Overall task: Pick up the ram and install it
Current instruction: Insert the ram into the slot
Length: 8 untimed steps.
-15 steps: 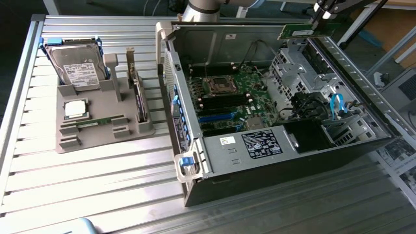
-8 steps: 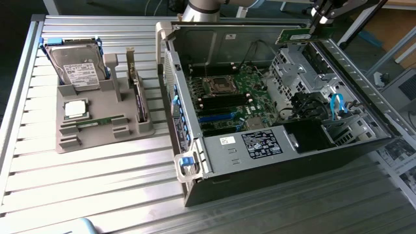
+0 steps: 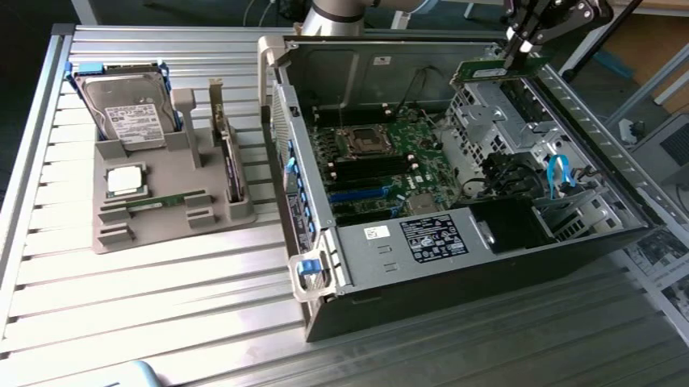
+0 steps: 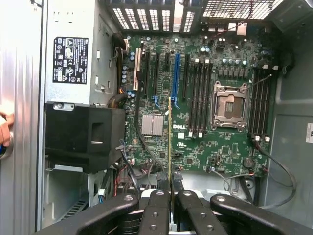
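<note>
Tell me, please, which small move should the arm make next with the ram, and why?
Probably slide it sideways toward the empty memory slots before lowering: the end effector holds the ram edge-on, parallel to those slots but seemingly beside them.

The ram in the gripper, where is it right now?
Upper right of the exterior view: the ram is pinched in the gripper above the open computer case, edge-on above the metal drive cage.

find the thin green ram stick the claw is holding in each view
exterior view: thin green ram stick in the claw, above the open black computer case, exterior view's right.
wrist view: ram stick edge-on in the claw, seen against the green motherboard.
shared landmark: square silver processor socket.
</note>
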{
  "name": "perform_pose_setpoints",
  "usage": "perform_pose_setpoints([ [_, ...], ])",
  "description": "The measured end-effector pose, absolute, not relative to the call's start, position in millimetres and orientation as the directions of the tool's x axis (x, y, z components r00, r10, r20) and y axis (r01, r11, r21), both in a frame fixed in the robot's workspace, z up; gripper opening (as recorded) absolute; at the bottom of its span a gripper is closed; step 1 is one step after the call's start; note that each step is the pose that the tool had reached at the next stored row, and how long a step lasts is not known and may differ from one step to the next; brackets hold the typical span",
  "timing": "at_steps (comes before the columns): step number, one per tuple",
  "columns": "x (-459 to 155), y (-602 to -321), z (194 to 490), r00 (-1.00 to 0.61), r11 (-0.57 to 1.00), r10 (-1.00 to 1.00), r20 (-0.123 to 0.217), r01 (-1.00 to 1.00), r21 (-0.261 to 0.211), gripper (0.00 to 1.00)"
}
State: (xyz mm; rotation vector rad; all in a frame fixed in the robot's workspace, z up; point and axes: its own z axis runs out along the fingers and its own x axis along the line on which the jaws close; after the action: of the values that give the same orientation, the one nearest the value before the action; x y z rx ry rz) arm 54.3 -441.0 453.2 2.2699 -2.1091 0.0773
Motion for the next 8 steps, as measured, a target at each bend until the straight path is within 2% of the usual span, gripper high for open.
perform_pose_setpoints([
  [8, 54, -441, 437, 0.073, -0.073, -0.995, 0.068, -0.997, 0.001, 0.13],
])
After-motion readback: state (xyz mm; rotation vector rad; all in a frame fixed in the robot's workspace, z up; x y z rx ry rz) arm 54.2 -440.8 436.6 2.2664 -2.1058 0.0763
